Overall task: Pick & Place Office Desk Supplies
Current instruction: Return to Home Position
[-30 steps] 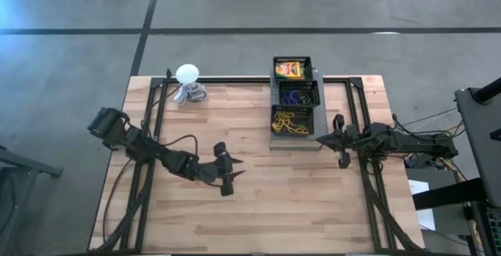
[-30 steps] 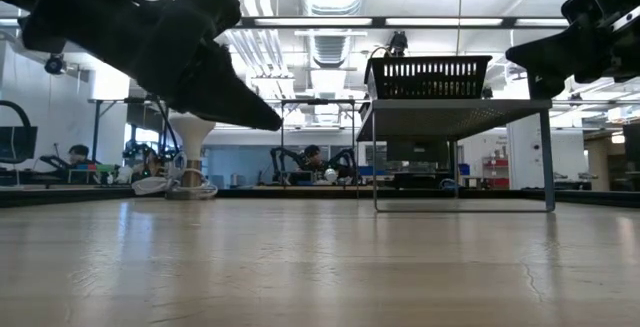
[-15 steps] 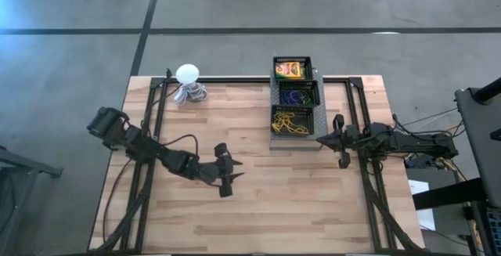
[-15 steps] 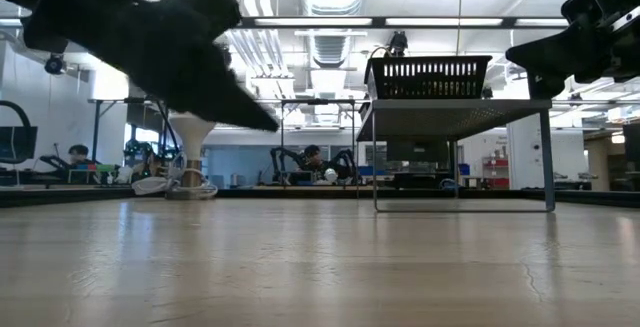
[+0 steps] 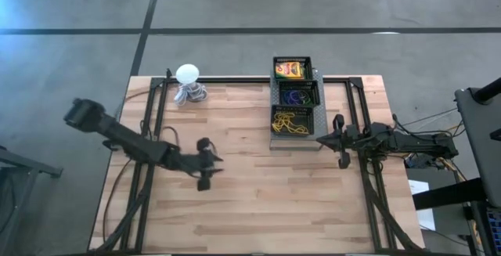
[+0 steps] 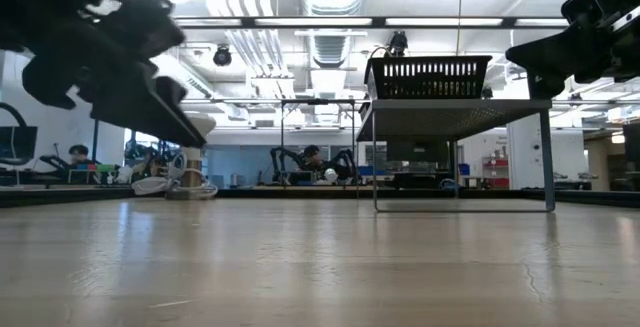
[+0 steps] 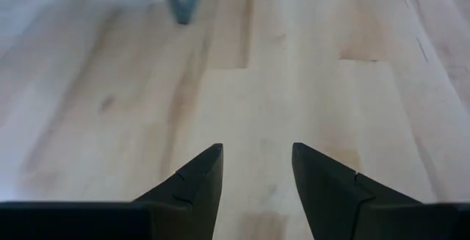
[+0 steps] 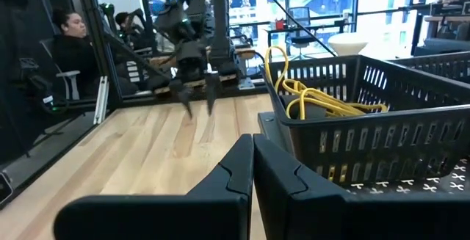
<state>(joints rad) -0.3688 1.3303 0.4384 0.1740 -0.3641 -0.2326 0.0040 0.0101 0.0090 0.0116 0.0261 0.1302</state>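
Observation:
Three black mesh trays (image 5: 274,99) stand in a row on a grey rack at the far right of the table's middle. The far tray holds a yellow-and-green box (image 5: 287,70), the middle one blue, purple and green rings (image 5: 296,95), the near one a tangled yellow cord. My left gripper (image 5: 211,171) (image 7: 257,159) hovers open over bare wood left of the trays, with nothing between its fingers. My right gripper (image 5: 319,139) (image 8: 253,148) is shut and level, just right of the near tray, touching nothing.
A white ball-topped object with a grey coiled base (image 5: 188,84) stands at the far left of the table. Dark frame rails (image 5: 153,131) run along the left and right sides. Bare wood (image 5: 266,201) fills the near half. People sit in the room beyond the table.
My left gripper has drawn back toward the table's left edge, away from the trays. It has stayed open with nothing in it. Most of the move came in the last half second.

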